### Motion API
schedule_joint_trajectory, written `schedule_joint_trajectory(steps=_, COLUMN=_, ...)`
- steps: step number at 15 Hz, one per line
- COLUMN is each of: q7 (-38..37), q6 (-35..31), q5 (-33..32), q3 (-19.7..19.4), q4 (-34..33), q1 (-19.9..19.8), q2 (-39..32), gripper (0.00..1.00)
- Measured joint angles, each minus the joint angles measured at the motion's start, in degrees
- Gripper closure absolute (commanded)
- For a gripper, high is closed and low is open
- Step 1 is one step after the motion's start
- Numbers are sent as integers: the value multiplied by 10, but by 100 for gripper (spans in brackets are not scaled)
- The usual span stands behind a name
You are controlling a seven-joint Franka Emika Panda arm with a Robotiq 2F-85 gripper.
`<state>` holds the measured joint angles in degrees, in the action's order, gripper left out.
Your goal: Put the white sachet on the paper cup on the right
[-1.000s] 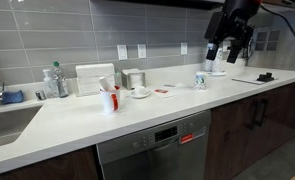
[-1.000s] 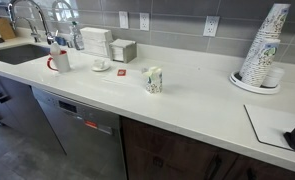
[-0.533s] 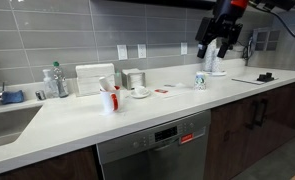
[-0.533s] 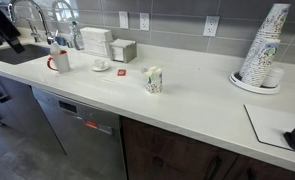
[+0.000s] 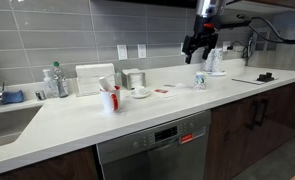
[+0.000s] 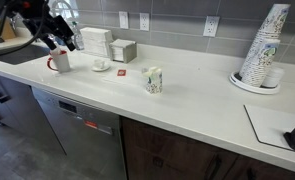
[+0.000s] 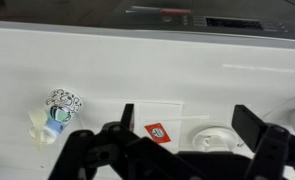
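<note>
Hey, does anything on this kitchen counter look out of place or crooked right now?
Nothing is spilled or broken. The tall stack of paper cups seems to lean on its plate, though the lens may exaggerate that. A small red packet lies loose beside the saucer.

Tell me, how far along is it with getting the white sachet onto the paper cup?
Nothing looks done: the white sachet lies flat on the counter, apart from the patterned paper cup. In hand: the gripper hovers above them, fingers open and empty. Left: descend, grasp the sachet, carry it onto the cup.
</note>
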<state>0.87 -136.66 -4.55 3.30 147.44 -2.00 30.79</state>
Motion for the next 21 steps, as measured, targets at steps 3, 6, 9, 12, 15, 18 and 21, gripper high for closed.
schedule_joint_trajectory(steps=3, q7=-10, q6=-35, q5=-41, q3=4, q4=-66, q1=-12, q2=-88, gripper=0)
schedule_joint_trajectory(steps=6, q7=-46, q6=-51, q5=-94, q3=13, q4=-133, q1=-21, q2=-169, gripper=0)
schedule_joint_trajectory(steps=9, q7=-95, q6=-51, q5=-158, q3=17, q4=-196, q1=-22, q2=-237, gripper=0)
schedule_joint_trajectory(steps=12, q7=-157, q6=-68, q5=-263, q3=18, q4=-246, q1=-20, q2=-290, gripper=0)
schedule_joint_trajectory(steps=15, q7=-184, q6=-77, q5=-309, q3=18, q4=-270, q1=-19, q2=-317, gripper=0)
schedule_joint_trajectory(steps=18, q7=-185, q6=-77, q5=-312, q3=18, q4=-275, q1=-19, q2=-320, gripper=0)
schedule_joint_trajectory(steps=21, q7=-185, q6=-77, q5=-312, q3=18, q4=-275, q1=-19, q2=-320, gripper=0)
